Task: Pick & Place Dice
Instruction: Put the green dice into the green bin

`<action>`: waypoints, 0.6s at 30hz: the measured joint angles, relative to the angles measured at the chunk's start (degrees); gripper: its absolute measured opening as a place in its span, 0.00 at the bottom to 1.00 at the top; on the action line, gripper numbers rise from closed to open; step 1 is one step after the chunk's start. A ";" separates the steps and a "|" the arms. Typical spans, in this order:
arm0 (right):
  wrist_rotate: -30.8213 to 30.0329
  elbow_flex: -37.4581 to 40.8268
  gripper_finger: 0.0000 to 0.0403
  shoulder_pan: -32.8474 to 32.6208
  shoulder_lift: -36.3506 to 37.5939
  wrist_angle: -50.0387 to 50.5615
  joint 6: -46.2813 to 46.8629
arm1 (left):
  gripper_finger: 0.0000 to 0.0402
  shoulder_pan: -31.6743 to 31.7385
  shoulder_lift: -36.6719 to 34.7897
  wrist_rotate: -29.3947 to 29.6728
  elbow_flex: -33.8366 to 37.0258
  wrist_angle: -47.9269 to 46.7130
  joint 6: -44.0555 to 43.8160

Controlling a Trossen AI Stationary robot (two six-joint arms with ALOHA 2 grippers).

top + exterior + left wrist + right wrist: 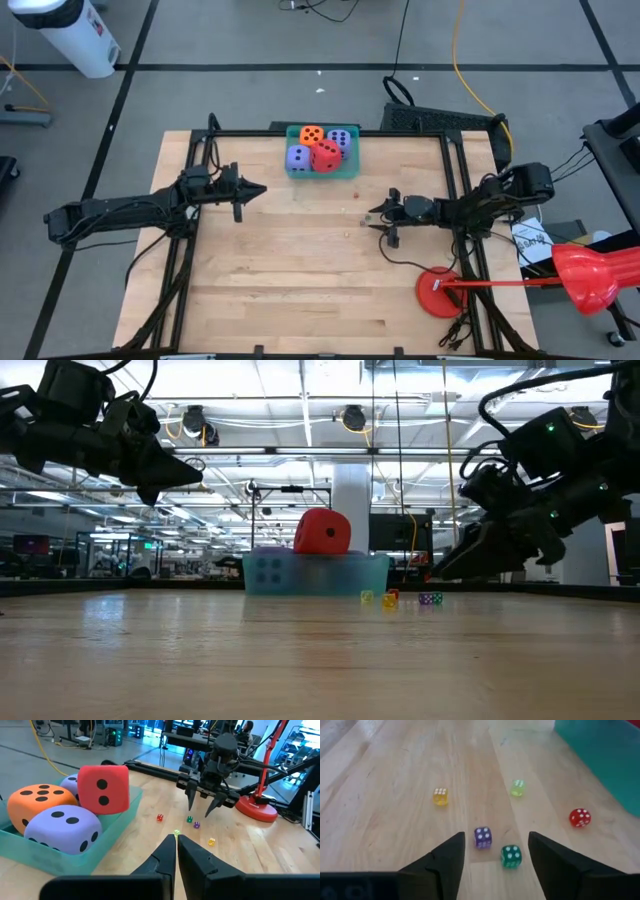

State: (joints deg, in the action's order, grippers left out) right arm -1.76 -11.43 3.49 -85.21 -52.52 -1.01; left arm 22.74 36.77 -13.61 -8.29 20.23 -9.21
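A: Where were the dice?

B: Four big soft ones sat in a teal tray (350,172) at the far edge of the table: an orange die (312,135), a red die (327,154) resting on top, and two purple dice (299,157). Five tiny dice lay on the bare wood beside the tray: a small purple die (482,837), a green die (510,856), a yellow die (440,796), a pale green die (518,787) and a small red die (580,817).

A: And the grippers?

B: The right gripper (496,855) hung low over the small purple and green ones, its fingers apart on both sides, touching neither. The left gripper (176,851) was raised near the tray, fingers pressed together, holding nothing.

A: The surroundings?

B: The wooden table (290,280) was pale planks in a black frame. A red round stand (438,293) stood at its right side. Behind it was a large hall with ceiling lights.
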 joint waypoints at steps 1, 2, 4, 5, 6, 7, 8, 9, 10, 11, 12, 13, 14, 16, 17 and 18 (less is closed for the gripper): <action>-0.07 -0.29 0.53 0.00 0.00 0.30 0.16 | 0.06 0.00 0.00 0.00 0.00 0.02 0.00; -0.31 -0.59 0.53 0.00 0.00 0.79 0.24 | 0.06 0.00 0.00 0.00 0.00 0.02 0.00; -2.84 -1.08 0.55 -0.02 0.00 2.39 0.28 | 0.06 0.00 0.00 0.00 0.00 0.09 0.00; -4.56 -1.15 0.56 0.00 -0.02 2.81 0.31 | 0.06 0.00 0.00 0.00 0.00 0.16 -0.01; -5.68 -1.15 0.57 0.02 -0.02 3.01 0.32 | 0.06 -0.02 0.00 -0.02 0.00 0.21 0.00; -5.77 -1.15 0.57 0.27 -0.02 3.05 0.32 | 0.06 -0.01 0.00 -0.01 0.00 0.22 -0.04; -5.32 -1.15 0.58 0.34 -0.02 3.05 0.30 | 0.06 0.00 0.00 -0.02 0.00 0.22 -0.07; -4.15 -1.15 0.58 0.44 -0.02 3.07 0.25 | 0.06 -0.02 0.00 -0.06 0.00 0.22 -0.08; -2.84 -1.15 0.58 0.58 -0.02 3.10 0.13 | 0.06 0.00 0.00 -0.15 0.00 0.22 -0.12; -1.80 -1.15 0.58 0.66 -0.02 3.12 0.09 | 0.06 -0.01 0.00 -0.34 0.00 0.22 -0.13; -1.10 -1.15 0.57 0.84 -0.02 3.34 0.02 | 0.06 -0.02 0.01 -0.45 0.00 0.21 -0.12; -1.12 -1.15 0.57 0.96 -0.02 3.60 0.04 | 0.06 0.00 0.00 -0.70 0.00 0.22 -0.13; -1.16 -1.15 0.56 0.96 -0.02 3.95 0.12 | 0.06 -0.02 0.00 -0.92 0.00 0.22 -0.11; -1.18 -1.15 0.55 0.97 -0.02 4.11 0.12 | 0.06 -0.02 0.00 -0.94 0.00 0.22 -0.11; -1.14 -1.15 0.54 0.96 -0.02 4.09 0.10 | 0.06 -0.02 0.00 -0.92 0.00 0.22 -0.11; -1.20 -1.15 0.53 0.96 -0.02 4.10 -0.01 | 0.06 -0.02 0.00 -0.92 0.00 0.22 -0.10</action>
State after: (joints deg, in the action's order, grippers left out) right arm -2.96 -12.58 4.45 -85.23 -48.42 -1.02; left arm 22.72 36.77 -14.52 -8.29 20.45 -9.31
